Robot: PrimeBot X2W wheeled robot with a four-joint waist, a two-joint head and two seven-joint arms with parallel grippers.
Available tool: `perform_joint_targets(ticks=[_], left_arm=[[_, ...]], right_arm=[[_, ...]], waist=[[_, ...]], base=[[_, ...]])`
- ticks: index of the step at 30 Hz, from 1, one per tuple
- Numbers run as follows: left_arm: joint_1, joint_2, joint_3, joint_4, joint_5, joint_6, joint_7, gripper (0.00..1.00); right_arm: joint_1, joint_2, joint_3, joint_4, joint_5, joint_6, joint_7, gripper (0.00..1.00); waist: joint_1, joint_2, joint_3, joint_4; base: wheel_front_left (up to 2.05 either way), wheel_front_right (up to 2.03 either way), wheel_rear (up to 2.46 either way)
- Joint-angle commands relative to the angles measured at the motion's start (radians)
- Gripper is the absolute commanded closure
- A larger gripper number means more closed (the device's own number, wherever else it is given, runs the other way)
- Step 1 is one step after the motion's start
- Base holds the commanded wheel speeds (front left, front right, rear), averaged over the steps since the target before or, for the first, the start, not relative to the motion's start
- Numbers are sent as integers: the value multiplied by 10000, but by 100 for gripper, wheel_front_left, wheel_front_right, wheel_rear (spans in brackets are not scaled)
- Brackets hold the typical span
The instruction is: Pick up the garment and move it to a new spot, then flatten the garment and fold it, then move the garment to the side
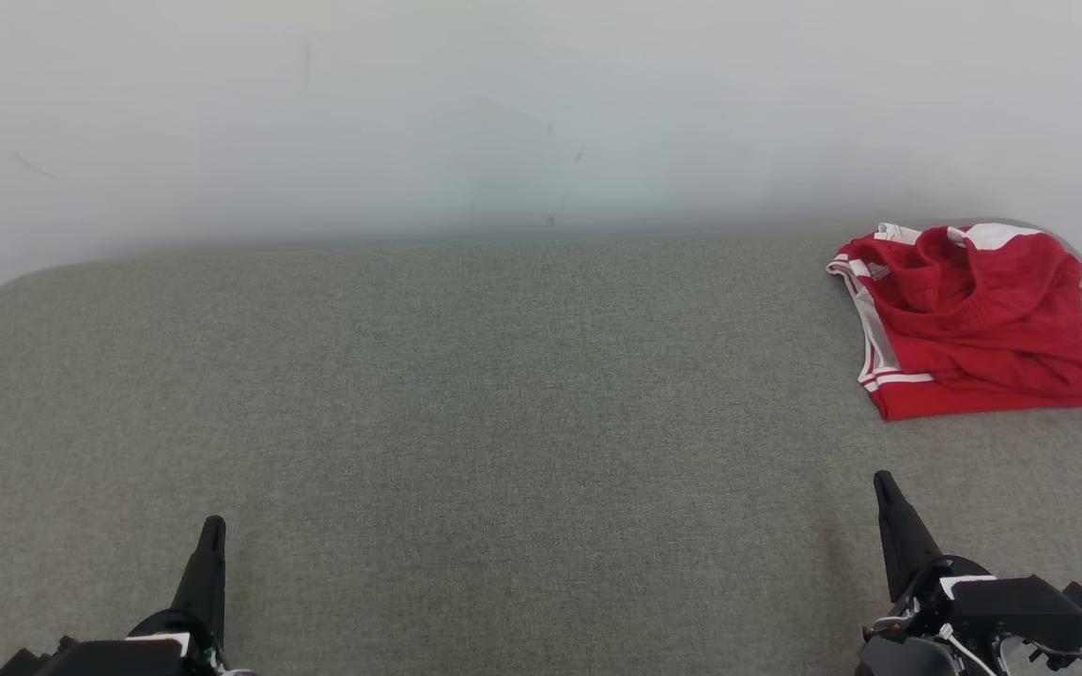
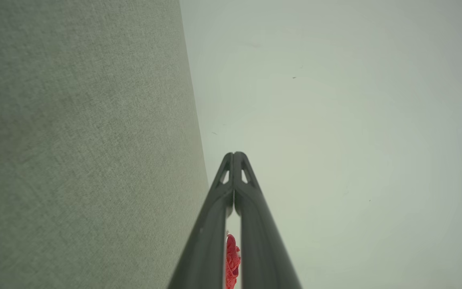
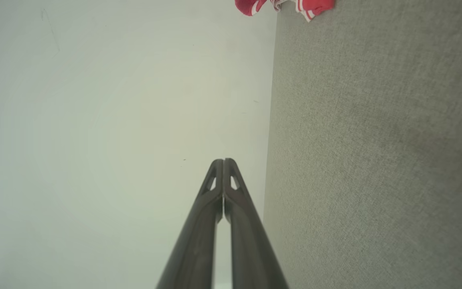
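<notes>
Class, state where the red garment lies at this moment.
In the head view the red garment lies at the far right corner of the grey surface, next to the white wall, beyond the right gripper and clear of it.

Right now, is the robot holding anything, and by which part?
Nothing. The left tool and right tool are both shut and empty; the red garment lies apart on the grey table.

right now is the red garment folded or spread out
Folded, loosely: the red garment lies as a compact stack far right on the grey surface, layers doubled over, top rumpled.
</notes>
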Motion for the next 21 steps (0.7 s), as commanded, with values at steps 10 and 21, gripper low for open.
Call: perform_joint_targets(ticks=[10,21], left_arm=[[-96,-19,24,4,-59,-19,7,100],[-96,-19,28,2,-59,-19,7,100]], right_arm=[[-44,20,-4,4,15,11,18,100],[-44,20,-4,4,15,11,17,100]], waist=[[0,-1,0,0],[0,-1,0,0]], base=[[0,0,0],[0,0,0]])
